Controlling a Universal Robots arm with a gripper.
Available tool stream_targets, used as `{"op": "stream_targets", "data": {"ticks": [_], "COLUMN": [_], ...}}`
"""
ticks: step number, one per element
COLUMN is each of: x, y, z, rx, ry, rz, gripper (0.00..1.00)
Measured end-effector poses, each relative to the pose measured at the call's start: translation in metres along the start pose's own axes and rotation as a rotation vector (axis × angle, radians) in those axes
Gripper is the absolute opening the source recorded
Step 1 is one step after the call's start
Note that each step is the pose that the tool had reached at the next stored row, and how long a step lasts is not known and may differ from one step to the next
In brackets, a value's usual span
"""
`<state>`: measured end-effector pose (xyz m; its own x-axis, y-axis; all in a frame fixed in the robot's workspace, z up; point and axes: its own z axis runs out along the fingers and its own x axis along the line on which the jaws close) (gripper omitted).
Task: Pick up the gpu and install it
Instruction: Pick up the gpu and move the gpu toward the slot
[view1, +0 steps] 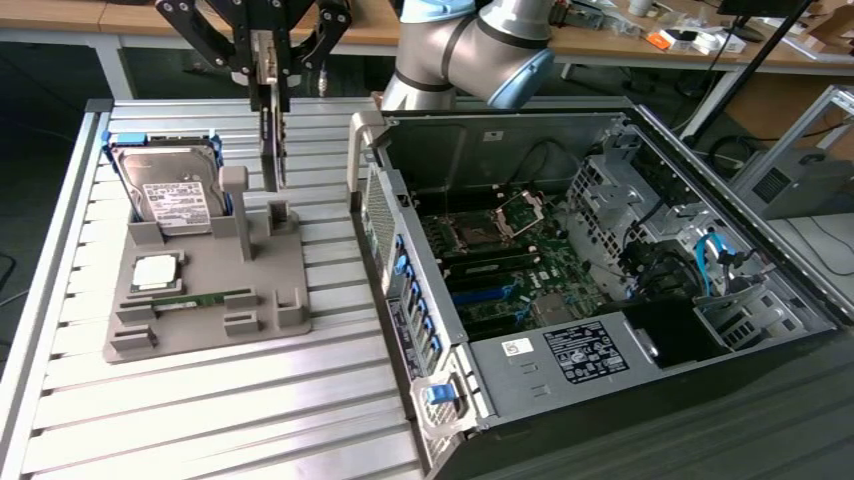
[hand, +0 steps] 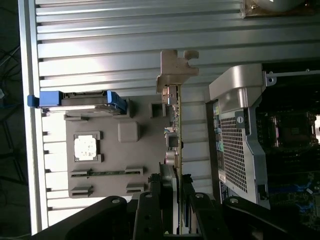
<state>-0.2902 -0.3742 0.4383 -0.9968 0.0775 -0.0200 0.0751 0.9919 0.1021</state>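
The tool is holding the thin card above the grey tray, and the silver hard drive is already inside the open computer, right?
Not quite. The tool holds the thin card above the grey tray, but the silver hard drive stands in that tray, not inside the open computer. The exterior view shows it.

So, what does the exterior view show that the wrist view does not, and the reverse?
Exterior view: the arm, the workbench behind, blue cables inside the case, and the gpu hanging upright above the grey holder. Wrist view: the gpu's long edge close up, with a pale hooked piece at its far end. Both: jaws shut on the gpu, the hard drive, the holder, the case's perforated wall.
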Motion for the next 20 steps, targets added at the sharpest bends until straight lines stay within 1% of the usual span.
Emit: {"op": "stream_targets", "data": {"ticks": [3,4,5,9,10,11,12,14,15,20], "x": [0.0,-0.0001,-0.0001,0.0,-0.0001,-0.0004,-0.0007,-0.0015,-0.0019,-0.003], "y": [0.0,0.0,0.0001,0.0,0.0,0.0,0.0,-0.0007,-0.0012,-0.0035], "z": [0.0,-0.0001,-0.0002,0.0,0.0,0.0,0.0,0.0,0.0,-0.0002], "rx": [0.0,0.0018,0.0062,0.0786,0.0905,0.0916,0.0908,0.0869,0.0861,0.0858], "ry": [0.0,0.0,-0.0002,-0.0059,-0.0069,-0.0069,-0.0068,-0.0065,-0.0064,-0.0064], "rz": [0.0,0.0,0.0,-0.002,-0.003,-0.003,-0.003,-0.002,-0.002,-0.002], "gripper": [0.27,0.27,0.27,0.27,0.27,0.27,0.27,0.27,0.27,0.27]}}
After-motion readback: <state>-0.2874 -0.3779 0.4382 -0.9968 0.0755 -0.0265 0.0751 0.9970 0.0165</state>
